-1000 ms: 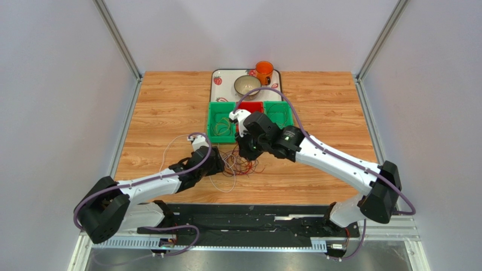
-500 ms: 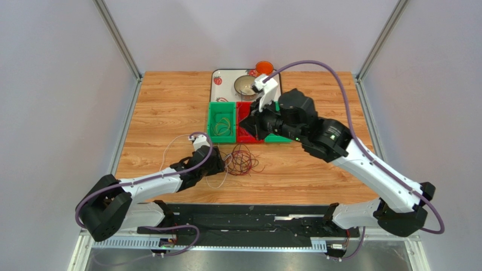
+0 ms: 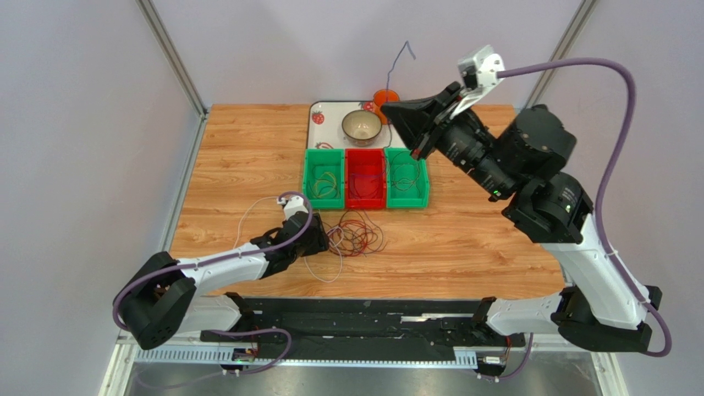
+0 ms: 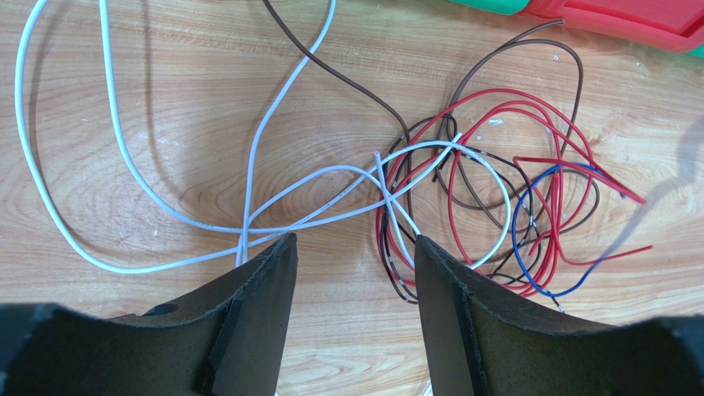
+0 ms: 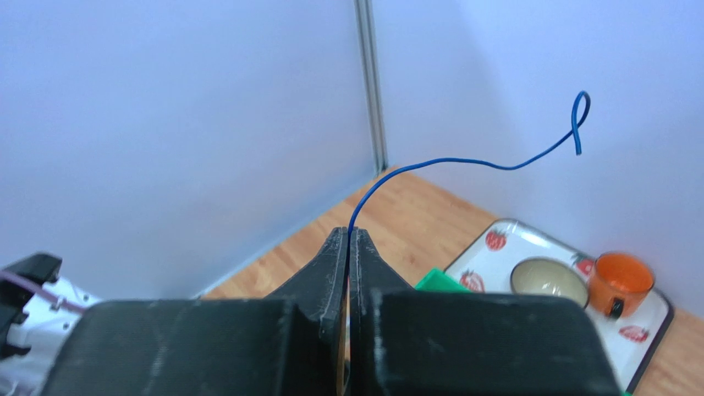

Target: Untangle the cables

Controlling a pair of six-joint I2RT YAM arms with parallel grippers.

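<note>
Blue wire held high, tangle down on the wood

The right gripper (image 5: 348, 235) is pinched closed on a blue wire (image 5: 463, 162), high over the table and up-right of the red bin (image 3: 365, 181) in the top view, the wire's free end curling upward. The cables (image 3: 354, 235) lie heaped just near-side of that bin. The left gripper (image 4: 354, 245) hovers low over them, jaws apart and empty, above a white cable (image 4: 165, 216). Best course, I judge: pin the heap with the left and draw the blue away slowly, watching for snags.
</note>
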